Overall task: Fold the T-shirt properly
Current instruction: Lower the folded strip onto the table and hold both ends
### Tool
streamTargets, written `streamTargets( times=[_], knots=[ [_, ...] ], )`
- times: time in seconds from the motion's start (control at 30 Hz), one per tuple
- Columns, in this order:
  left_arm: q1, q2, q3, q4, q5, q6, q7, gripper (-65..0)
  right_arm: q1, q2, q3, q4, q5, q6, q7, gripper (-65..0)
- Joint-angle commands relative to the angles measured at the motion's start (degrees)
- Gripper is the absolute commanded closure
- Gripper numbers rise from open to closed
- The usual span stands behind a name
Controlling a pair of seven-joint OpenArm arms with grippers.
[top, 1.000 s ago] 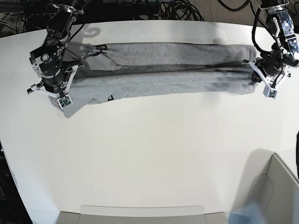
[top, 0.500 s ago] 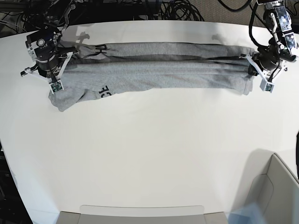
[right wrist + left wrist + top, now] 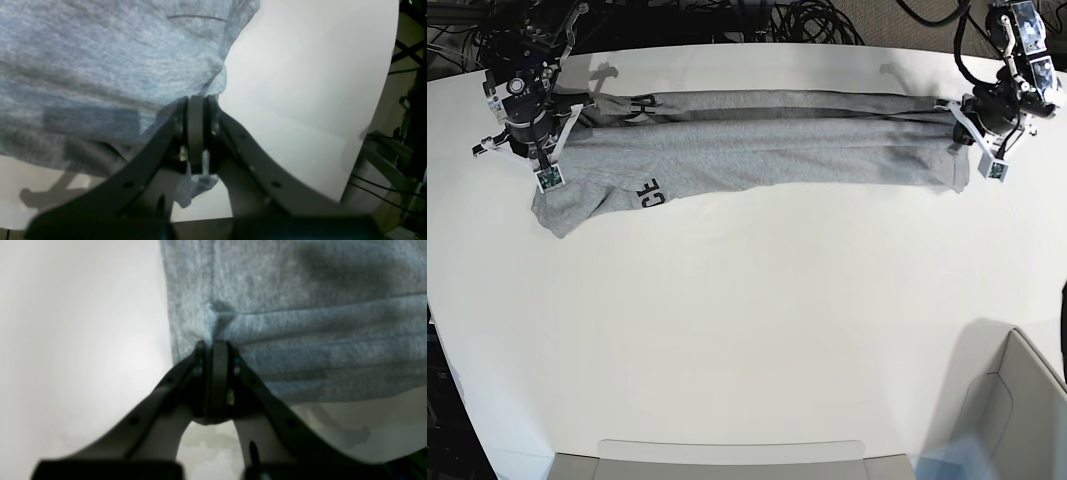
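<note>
Presently, a broad white tabletop (image 3: 747, 330) is being spanned along its far edge by the heather-grey cotton T-shirt (image 3: 757, 150), stretched into a long folded band with black lettering showing near one end. Its ends are being pinched by the left gripper (image 3: 213, 350) and the right gripper (image 3: 196, 106), jaws clamped narrow on cloth. A layer is likely being risked: uneven pulling could be slipping the hem free, skewing the fold.

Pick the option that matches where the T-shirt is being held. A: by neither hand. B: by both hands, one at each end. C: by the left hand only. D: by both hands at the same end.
B: the left hand and the right hand each pinch an opposite end of the stretched T-shirt.
</note>
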Motion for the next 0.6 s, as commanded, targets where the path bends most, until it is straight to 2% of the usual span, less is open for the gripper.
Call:
streamTargets(
  times=[0.0,0.1,0.13,0.23,0.3,0.5,0.57],
  knots=[
    [0.1,-0.4,-1.7,0.9,0.7,0.4,-0.5,0.0,0.4,0.6,-0.9,0.8,-0.9,0.9,0.1,0.0],
    [0.2,0.2,-3.2,0.9,0.7,0.4,-0.4,0.0,0.2,0.5,-2.0,0.8,-0.9,0.9,0.0,0.0],
    [0.2,0.2,-3.3,0.9,0.7,0.4,-0.4,-3.6,0.2,0.4,-2.0,0.8,-1.0,0.9,0.0,0.0],
    [0.3,0.2,-3.5,1.0,0.7,0.2,-0.8,-20.5,0.7,0.3,-2.1,0.6,-3.3,0.9,0.0,0.0],
    [0.4,0.2,-3.5,1.4,0.7,0.2,-2.6,-25.9,1.4,0.4,-2.9,0.1,-4.5,0.9,0.0,0.0],
    [0.1,0.1,-3.0,2.2,0.4,-0.2,-3.5,-27.6,1.4,0.4,-3.3,-0.7,-5.2,0.9,0.0,0.0],
    [0.1,0.1,-3.0,2.2,0.4,-4.0,-2.6,-29.3,1.4,0.4,-3.3,-0.8,-5.2,0.9,0.0,0.0]
  ],
)
